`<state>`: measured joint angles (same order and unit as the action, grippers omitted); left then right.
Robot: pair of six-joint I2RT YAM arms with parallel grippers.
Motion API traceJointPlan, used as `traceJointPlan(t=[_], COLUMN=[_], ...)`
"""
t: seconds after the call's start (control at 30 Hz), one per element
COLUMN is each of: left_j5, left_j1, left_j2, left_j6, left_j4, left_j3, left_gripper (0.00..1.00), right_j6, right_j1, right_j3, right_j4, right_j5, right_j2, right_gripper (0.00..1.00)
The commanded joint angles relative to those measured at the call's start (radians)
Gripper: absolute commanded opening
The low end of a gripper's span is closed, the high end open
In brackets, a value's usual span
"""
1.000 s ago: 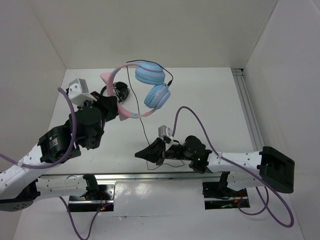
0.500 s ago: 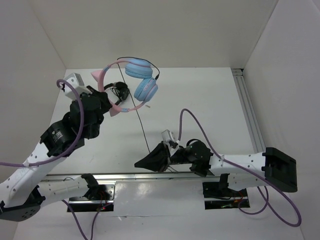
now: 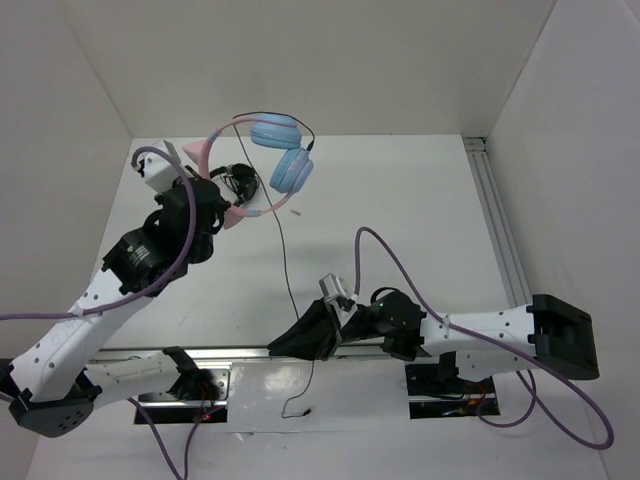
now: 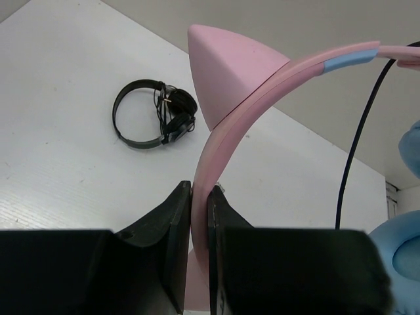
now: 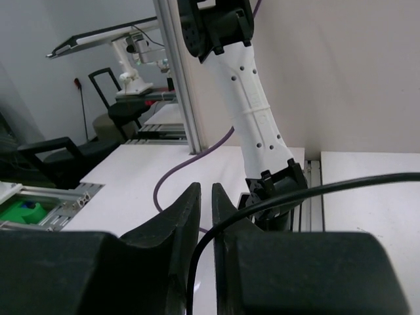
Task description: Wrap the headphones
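1. Top external. I see a white table boxed in by white walls, with a metal rail along its right edge. My left gripper is clenched on the headphones, which it holds aloft above the table's far-left part. Their cable drops to the right gripper at the near edge, and its end dangles past that edge.
2. Left wrist. Only here do I see the pink headband pinched flat between both fingers, a cat ear just above them. The small black headphones lie on the table beyond.
3. Right wrist. Only here do I see the jaws parted by a narrow gap, with the cable crossing them. Past the table stand a metal post, a black chair and the left arm.
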<state>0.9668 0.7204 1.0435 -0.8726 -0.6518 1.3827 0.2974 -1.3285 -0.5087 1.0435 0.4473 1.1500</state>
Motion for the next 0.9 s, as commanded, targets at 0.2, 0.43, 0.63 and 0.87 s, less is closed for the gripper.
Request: traceJointPlan(t=[0.2,0.43,0.63,0.87], left_j5=[0.024,-0.042,-0.06,-0.143], left_j1=[-0.065,-0.154,-0.193,-0.282], left_j2=[0.029,0.073,0.073,0.082], left_j6=[-0.034,-0.005,-0.005,-0.014], left_j4=[0.124,0.146,0.155,0.155], left_j3=[-0.002,0.009,-0.011,-0.031], left_gripper=[0.0,0.0,0.0,0.0], right_j6=[-0.05,-0.06,-0.069,-0.135], right_j1=[-0.054,-0.072,-0.093,-0.172], right_j3=[-0.048,-0.048,-0.057,-0.086], right_j4=[-0.091,-0.115,-0.167,-0.276], right_j5=[-0.062,-0.09,-0.099,-0.202], right_j2=[-0.056,-0.076,-0.087,-0.096], right_gripper=[0.23,0.25,0.26,0.26])
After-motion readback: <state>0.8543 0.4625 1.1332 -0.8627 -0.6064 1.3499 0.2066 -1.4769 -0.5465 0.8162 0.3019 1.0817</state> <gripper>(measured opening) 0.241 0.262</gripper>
